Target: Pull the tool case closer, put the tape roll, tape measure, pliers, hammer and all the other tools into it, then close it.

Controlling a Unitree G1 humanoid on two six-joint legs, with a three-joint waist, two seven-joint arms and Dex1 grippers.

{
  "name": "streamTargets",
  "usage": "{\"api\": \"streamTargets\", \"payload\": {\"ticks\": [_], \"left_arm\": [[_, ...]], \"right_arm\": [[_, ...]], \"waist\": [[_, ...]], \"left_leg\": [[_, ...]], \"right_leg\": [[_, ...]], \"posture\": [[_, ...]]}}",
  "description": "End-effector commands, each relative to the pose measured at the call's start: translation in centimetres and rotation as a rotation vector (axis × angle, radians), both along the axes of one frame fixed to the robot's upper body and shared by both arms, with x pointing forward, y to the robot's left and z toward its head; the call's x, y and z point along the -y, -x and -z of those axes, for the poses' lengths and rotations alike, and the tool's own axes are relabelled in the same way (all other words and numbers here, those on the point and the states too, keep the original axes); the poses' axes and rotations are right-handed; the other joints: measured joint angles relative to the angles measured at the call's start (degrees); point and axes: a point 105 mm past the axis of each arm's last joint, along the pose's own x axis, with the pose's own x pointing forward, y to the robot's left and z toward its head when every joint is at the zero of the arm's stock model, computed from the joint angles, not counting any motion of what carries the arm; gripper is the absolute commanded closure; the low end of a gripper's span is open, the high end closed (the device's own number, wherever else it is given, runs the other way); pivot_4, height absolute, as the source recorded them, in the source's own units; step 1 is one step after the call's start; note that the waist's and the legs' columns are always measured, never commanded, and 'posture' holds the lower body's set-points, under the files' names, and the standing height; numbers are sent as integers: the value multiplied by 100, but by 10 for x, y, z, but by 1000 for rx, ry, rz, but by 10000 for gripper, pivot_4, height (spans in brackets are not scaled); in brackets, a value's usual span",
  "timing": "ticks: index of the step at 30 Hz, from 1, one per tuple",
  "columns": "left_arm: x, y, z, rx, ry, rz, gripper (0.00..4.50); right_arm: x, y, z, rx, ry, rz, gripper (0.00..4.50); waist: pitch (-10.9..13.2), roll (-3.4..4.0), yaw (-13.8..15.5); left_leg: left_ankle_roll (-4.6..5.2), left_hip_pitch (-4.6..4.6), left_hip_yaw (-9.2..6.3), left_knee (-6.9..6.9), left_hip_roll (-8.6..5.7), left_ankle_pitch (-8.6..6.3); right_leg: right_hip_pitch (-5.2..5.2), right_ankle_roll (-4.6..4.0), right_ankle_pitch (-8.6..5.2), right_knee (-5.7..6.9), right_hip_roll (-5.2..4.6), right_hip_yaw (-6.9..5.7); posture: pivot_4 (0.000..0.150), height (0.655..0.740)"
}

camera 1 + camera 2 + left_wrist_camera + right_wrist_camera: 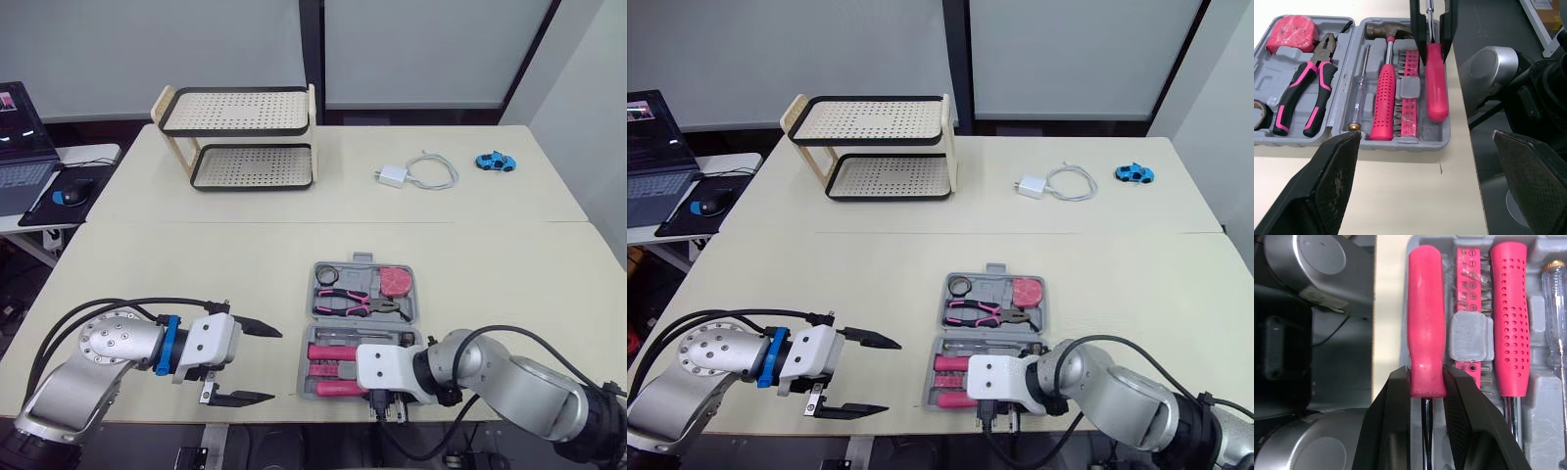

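The tool case [1348, 73] lies open and flat on the worktop [196, 264], close to its front edge and just ahead of the robot. It is grey moulded plastic, and any lettering on it is too small to read. The only marks I can make out are the cross and slot heads on the pink bit holder [1468, 264].

The far half of the case holds the black tape roll [326, 275] in one corner. The red tape measure [396, 282] sits in the other corner, and the pink-and-black pliers [355, 302] lie in front of them. The near half holds a clear-handled tester screwdriver [1358, 98] beside the hinge. Next to it is the hammer [1386, 93] with its dotted pink grip, then the bit holder. The red-handled screwdriver [1435, 78] lies along the outermost slot.

The right tool [1426, 382] is closed around that red-handled screwdriver, pinching it where the handle meets the steel shaft. I cannot tell if it is lifted off the slot.

The left tool [274, 364] is over bare worktop to the left of the case. Its fingers are spread wide and hold nothing.

Farther back stand a two-tier rack [240, 137], a white charger [394, 176] with its cable, and a blue toy car [495, 162]. A laptop [20, 147] and a mouse [76, 188] sit on a side desk.
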Motion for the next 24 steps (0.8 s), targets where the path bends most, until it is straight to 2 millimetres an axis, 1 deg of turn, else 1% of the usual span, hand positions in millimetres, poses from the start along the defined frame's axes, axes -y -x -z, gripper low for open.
{"api": "streamTargets", "payload": {"ticks": [1, 6, 10, 14, 22, 24], "left_arm": [[-6, 5, 2, 31, -52, 30, 0], [-14, 10, 6, 29, -72, 22, 0], [-14, 10, 5, 29, -62, 10, 0], [-12, 10, 5, 28, -57, 9, 0], [-11, 9, 5, 29, -53, 9, 0], [-11, 9, 5, 28, -52, 9, 0]], "right_arm": [[-7, -1, 2, 18, -21, -10, 38960], [-10, 0, 10, 9, -22, -8, 38960], [-15, 2, 9, -2, -42, -8, 38960], [-16, 4, 11, -14, -44, -8, 38960], [-22, 2, 4, -19, -86, 8, 38960], [-22, 2, 0, -21, -97, 5, 31613]], "waist": [[0, -1, -2], [-1, -1, -1], [-2, -3, -2], [-2, -3, -9], [-2, -3, -10], [-2, -3, -10]], "left_leg": [[0, 1, 0, -1, 1, 0], [0, -1, 2, -2, 1, 0], [0, 0, -1, -3, 2, 0], [0, 1, 0, -3, 2, 0], [0, 1, 1, -4, 2, 0], [0, 1, 2, -5, 2, 0]], "right_leg": [[-1, 0, 0, 0, 1, 0], [-5, 0, 0, 1, 0, 2], [-6, 0, 0, 3, 2, -2], [-7, 0, 0, 3, 6, -1], [-11, 0, 0, 4, 8, -1], [-12, 0, 0, 4, 8, -1]], "posture": [[1500, 7400], [1500, 7400], [1500, 7400], [1500, 7400], [1500, 7400], [1500, 7400]]}}
